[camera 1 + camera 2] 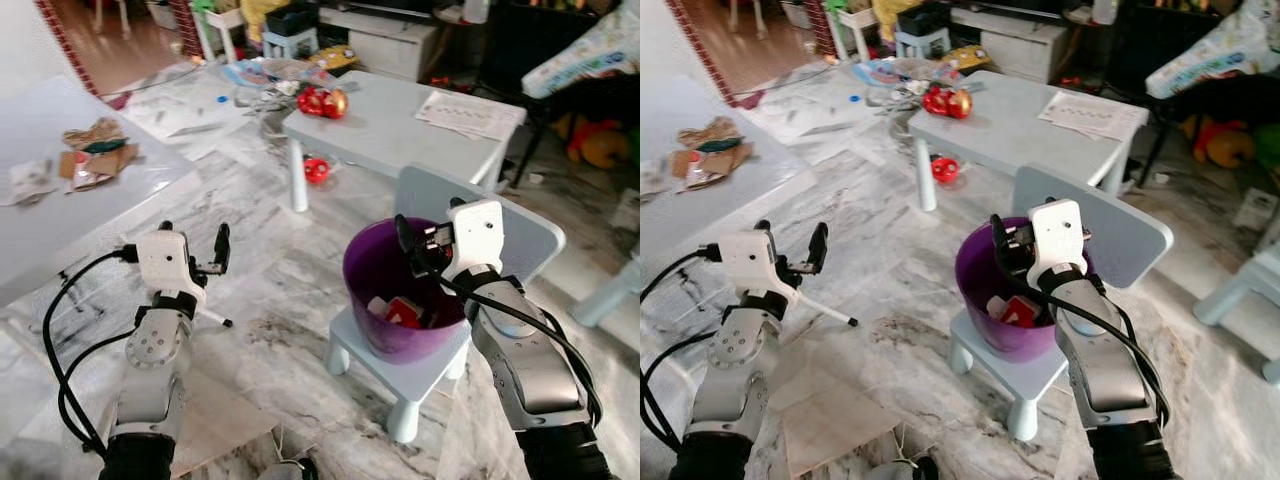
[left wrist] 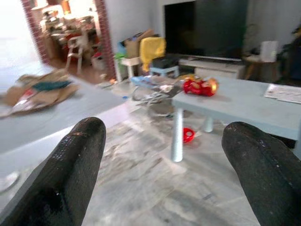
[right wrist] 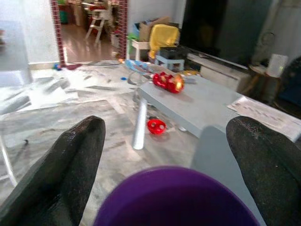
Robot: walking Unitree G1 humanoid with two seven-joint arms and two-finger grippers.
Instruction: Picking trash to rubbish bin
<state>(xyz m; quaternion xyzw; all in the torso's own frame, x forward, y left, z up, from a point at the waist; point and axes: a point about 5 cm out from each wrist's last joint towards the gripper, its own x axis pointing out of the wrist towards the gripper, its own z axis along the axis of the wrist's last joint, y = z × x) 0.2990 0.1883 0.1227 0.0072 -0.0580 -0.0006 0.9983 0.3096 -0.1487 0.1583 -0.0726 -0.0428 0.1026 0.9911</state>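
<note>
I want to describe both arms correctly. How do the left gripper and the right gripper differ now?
The left gripper hangs over the marble floor, away from the purple bin; the right gripper is at the bin's rim, above the trash inside. Both are open and hold nothing.

Bin (image 1: 385,290) sits on a small chair (image 1: 480,235), right of centre, on the floor (image 1: 260,270). Trash (image 1: 400,312) lies in the bin. Right gripper (image 1: 418,240) over the bin's rim, fingers spread apart. Left gripper (image 1: 195,248) to the left, above bare floor, fingers parted. Low table (image 1: 400,125) behind the chair; toy (image 1: 322,101) on its left end, paper (image 1: 470,113) on its right end. Another toy (image 1: 316,169) on the floor under it. Far left, a table (image 1: 60,215) with cardboard scraps (image 1: 95,152) on it.
</note>
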